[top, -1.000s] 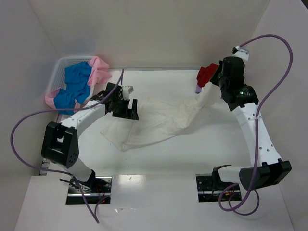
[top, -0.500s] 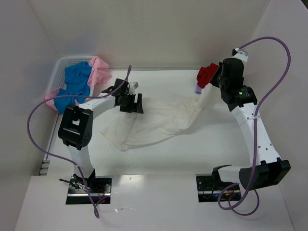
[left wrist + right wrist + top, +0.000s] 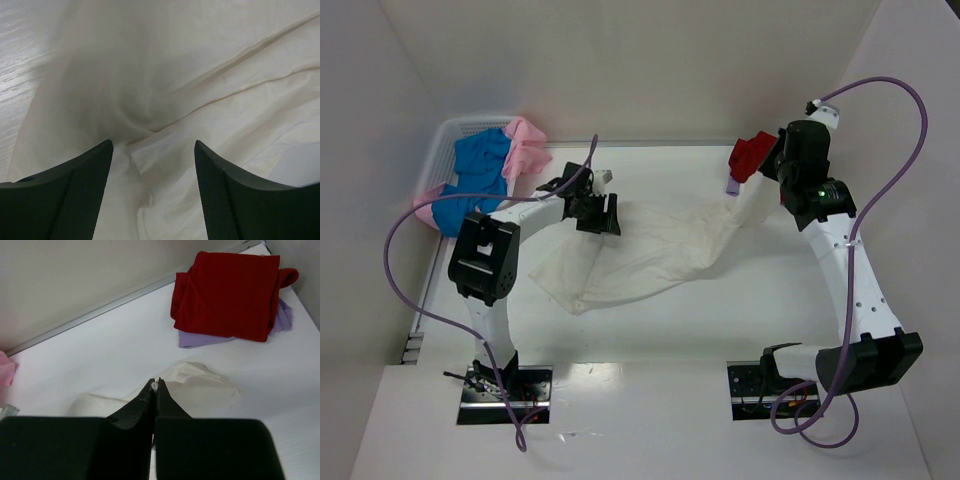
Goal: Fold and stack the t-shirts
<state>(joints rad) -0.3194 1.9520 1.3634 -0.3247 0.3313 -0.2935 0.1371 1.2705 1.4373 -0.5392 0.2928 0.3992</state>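
Note:
A cream-white t-shirt (image 3: 640,255) lies rumpled across the middle of the table. My left gripper (image 3: 601,214) stands at its far left edge. In the left wrist view this gripper (image 3: 152,150) is open, its dark fingers (image 3: 82,187) straddling a crease of the cream cloth (image 3: 210,90). My right gripper (image 3: 156,383) is shut on a pinch of the cream shirt (image 3: 200,390) and holds its right end (image 3: 740,210) raised. A folded red t-shirt (image 3: 227,295) lies on a lavender one (image 3: 282,317) at the far right corner (image 3: 750,155).
A white mesh basket (image 3: 438,150) at the far left holds blue (image 3: 480,175) and pink (image 3: 528,148) t-shirts. White walls close in the table at the back and on both sides. Purple cables loop over both arms.
My left gripper has moved toward the far right onto the shirt's edge and its jaws have narrowed somewhat. The left elbow has swung inward. The right arm has not moved.

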